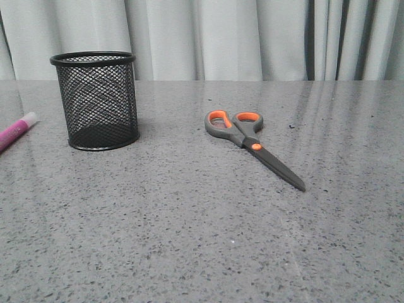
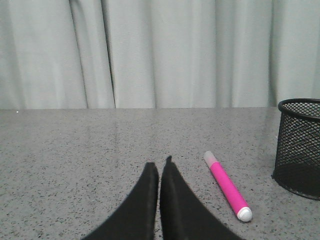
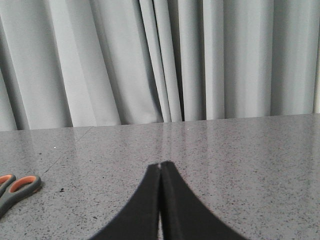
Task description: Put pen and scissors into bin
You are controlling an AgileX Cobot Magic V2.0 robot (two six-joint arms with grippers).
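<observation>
The black mesh bin (image 1: 96, 101) stands upright on the left of the grey table, with nothing showing inside it. The pink pen (image 1: 15, 132) lies flat to its left, partly cut off by the front view's edge. Dark grey scissors (image 1: 251, 142) with orange-lined loops lie flat near the middle, blades pointing toward the front right. In the left wrist view my left gripper (image 2: 159, 164) is shut and holds nothing, with the pen (image 2: 227, 186) lying beside it and the bin (image 2: 300, 146) further off. My right gripper (image 3: 161, 165) is shut, nothing between its fingers; the scissors' handles (image 3: 17, 189) show off to one side.
Pale grey curtains (image 1: 252, 38) hang along the table's far edge. The speckled grey tabletop (image 1: 189, 240) stretches across the front. Neither arm shows in the front view.
</observation>
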